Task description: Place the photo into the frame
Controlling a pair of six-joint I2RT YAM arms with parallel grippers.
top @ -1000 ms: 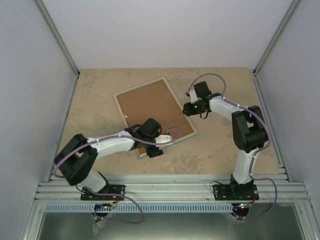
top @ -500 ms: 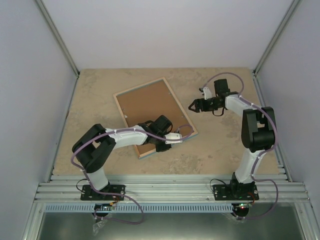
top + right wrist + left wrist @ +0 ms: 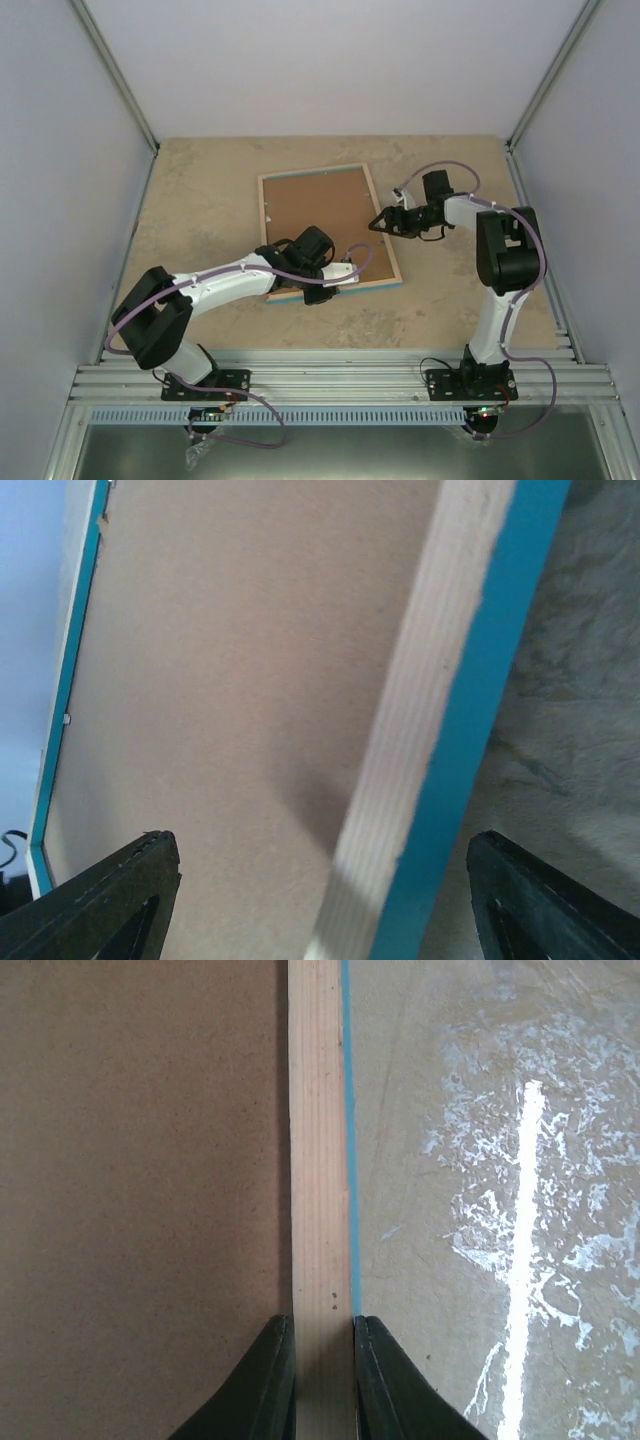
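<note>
The large rectangular picture frame point(image 3: 311, 172) with its thin light-wood rim and turquoise outer edge is lying face down near the middle of the mottled beige worktop point(image 3: 200, 200), its brown backing board point(image 3: 320, 225) facing up. The left claw point(image 3: 322, 1325) is clamping the rim along the frame's 6 o'clock edge. The right claw point(image 3: 322, 837) is standing wide apart, straddling the rim at the frame's 3 o'clock edge without gripping it.

White links point(image 3: 215, 287), black joints point(image 3: 500, 252), lilac cables point(image 3: 440, 164); left claw point(image 3: 322, 1322) fingers black, tapered.
</note>
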